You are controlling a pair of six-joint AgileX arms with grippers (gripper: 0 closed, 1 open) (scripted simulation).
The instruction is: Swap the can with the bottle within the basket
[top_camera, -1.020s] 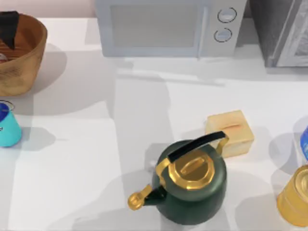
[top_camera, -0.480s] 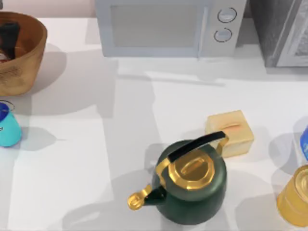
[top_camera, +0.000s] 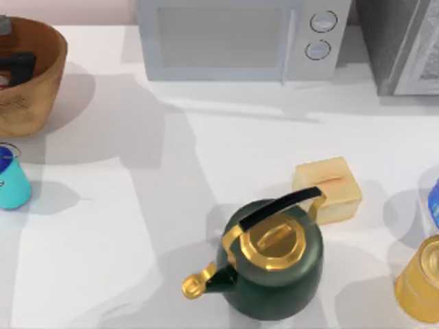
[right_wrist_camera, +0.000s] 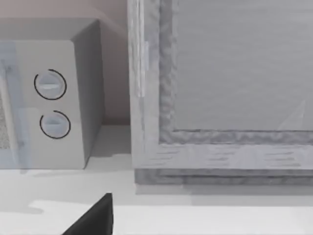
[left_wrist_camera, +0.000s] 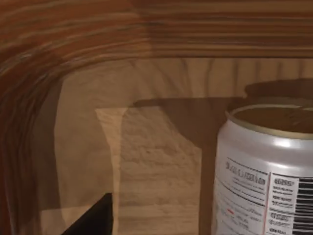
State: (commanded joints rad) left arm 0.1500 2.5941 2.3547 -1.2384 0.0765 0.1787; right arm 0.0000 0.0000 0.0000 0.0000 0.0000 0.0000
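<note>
The brown woven basket (top_camera: 41,82) stands at the table's far left. My left gripper (top_camera: 18,65) reaches down inside it, open, and one dark fingertip (left_wrist_camera: 93,220) shows low in the left wrist view. Beside that fingertip, and apart from it, the can (left_wrist_camera: 266,171) stands upright on the basket floor (left_wrist_camera: 146,161); it has a gold top and a white label with a barcode. The teal bottle (top_camera: 11,179) with its blue top stands on the table just in front of the basket. One fingertip (right_wrist_camera: 93,218) of my parked right gripper shows in the right wrist view, with nothing held.
A dark green kettle (top_camera: 274,267) with gold lid stands front centre, a yellow block (top_camera: 329,188) behind it. A gold canister (top_camera: 422,281) and a blue object (top_camera: 433,199) sit at the right edge. A microwave (top_camera: 240,38) and a grey cabinet (top_camera: 405,44) line the back.
The left gripper has moved from the basket's far rim toward its middle and sunk lower inside. The bottle and the rest of the table have not moved.
</note>
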